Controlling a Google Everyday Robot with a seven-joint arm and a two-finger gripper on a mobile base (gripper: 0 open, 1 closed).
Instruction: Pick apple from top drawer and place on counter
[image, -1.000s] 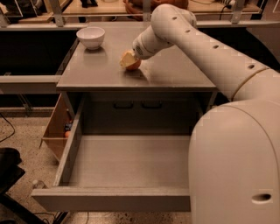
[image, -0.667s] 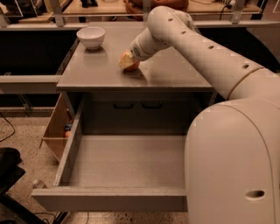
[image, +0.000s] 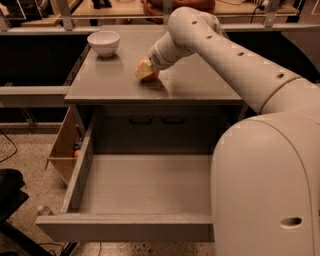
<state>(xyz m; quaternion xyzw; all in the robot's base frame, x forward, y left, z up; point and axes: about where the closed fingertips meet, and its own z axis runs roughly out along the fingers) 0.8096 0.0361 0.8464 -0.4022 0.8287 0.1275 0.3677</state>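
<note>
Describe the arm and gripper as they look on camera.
The arm is a thick, smooth, cream-white tube with rounded joints and a row of small dark holes along it. No cables or lettering show. Its nearest segment is a bulbous white shell with one dark oval slot. The gripper, over the flat grey counter, ends in a pale tan tip.

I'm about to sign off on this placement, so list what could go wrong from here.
1. The gripper is down on the counter at the apple; being round, the apple might roll once freed, perhaps off the front edge into the open top drawer below.
2. The arm reaches across the counter; a leftward swing on withdrawal could clip the white bowl.
</note>
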